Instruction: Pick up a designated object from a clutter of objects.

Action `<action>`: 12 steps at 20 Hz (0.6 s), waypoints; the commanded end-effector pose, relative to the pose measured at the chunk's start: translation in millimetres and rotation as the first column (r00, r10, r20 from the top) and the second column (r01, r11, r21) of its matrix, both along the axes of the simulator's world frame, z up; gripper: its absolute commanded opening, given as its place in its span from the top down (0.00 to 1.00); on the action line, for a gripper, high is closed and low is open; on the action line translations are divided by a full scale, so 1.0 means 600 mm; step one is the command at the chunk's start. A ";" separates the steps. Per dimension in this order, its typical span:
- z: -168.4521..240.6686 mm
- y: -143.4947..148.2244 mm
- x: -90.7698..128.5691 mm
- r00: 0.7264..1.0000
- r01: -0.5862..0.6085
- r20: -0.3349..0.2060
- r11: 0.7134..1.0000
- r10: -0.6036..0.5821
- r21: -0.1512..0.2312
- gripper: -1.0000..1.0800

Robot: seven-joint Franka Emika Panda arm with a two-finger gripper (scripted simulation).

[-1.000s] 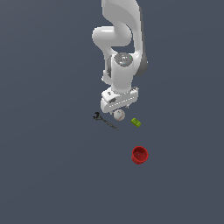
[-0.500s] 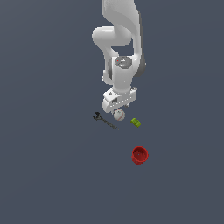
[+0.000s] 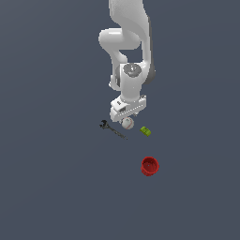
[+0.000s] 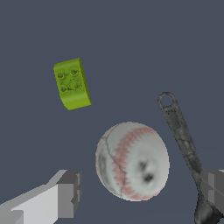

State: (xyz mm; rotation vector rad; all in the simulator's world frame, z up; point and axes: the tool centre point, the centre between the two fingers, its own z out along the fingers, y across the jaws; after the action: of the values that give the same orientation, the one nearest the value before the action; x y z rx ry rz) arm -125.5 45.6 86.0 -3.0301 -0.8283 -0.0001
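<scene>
Exterior view: the gripper (image 3: 125,119) hangs just above the white baseball (image 3: 127,123) at frame centre, fingers (image 4: 69,193) spread either side, nothing grasped. Black wrench (image 3: 112,130) left, green block (image 3: 146,131) right, red cup (image 3: 150,166) lower right.

No lettering, label, brand or number can be read anywhere, not on the white baseball (image 4: 132,161) with its faint red stitching, the green block (image 4: 71,84), the black wrench (image 4: 180,134), the red cup (image 3: 150,166) or the arm.
</scene>
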 end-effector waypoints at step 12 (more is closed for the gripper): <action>-0.065 0.000 -0.002 1.000 -0.003 0.000 1.000 0.003 0.000 0.04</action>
State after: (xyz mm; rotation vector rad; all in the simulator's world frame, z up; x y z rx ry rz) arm -126.9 45.7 48.8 -3.0288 -0.8320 0.0014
